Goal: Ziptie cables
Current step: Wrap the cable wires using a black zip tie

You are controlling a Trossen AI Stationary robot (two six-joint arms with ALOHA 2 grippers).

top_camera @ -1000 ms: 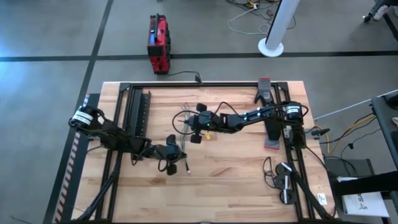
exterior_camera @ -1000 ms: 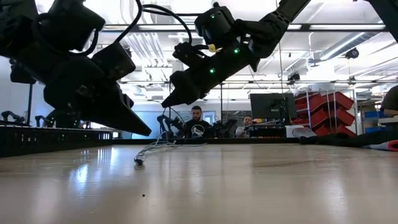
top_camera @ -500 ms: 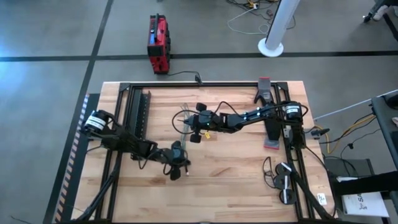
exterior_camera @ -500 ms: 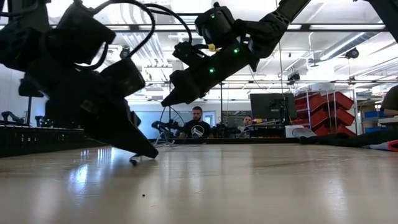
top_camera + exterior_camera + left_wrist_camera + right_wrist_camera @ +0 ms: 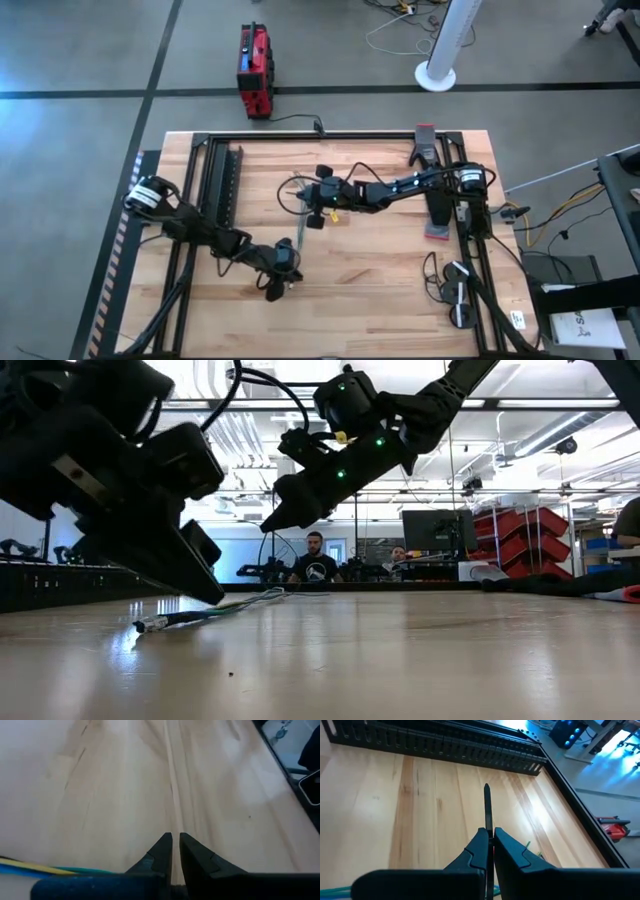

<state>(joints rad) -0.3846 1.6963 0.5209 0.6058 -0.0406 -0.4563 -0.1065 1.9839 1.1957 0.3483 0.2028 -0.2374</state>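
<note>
Our left end effector (image 5: 175, 839) is closest to the low camera. It is down low, just over the tabletop (image 5: 420, 660). Its two fingers are pressed close together, and we see nothing between them. The cables (image 5: 205, 614) lie flat on the wood right beside it. They run away from it toward the middle of the tabletop. In the left wrist view their yellow, green and blue colors show next to the fingers.

Farther back, our right end effector (image 5: 490, 831) hangs up in the air over the middle of the tabletop. It is pinching the zip tie (image 5: 487, 802), a thin black strip that sticks straight out past its fingertips.

We think this is the lining-up step. The strip is not around the cables yet. Next, the strip's tip needs to go under or around the bunch, so the wires must stay together and not roll.

Far behind, people (image 5: 316, 563) sit in the room. We cannot read any words or labels anywhere.
</note>
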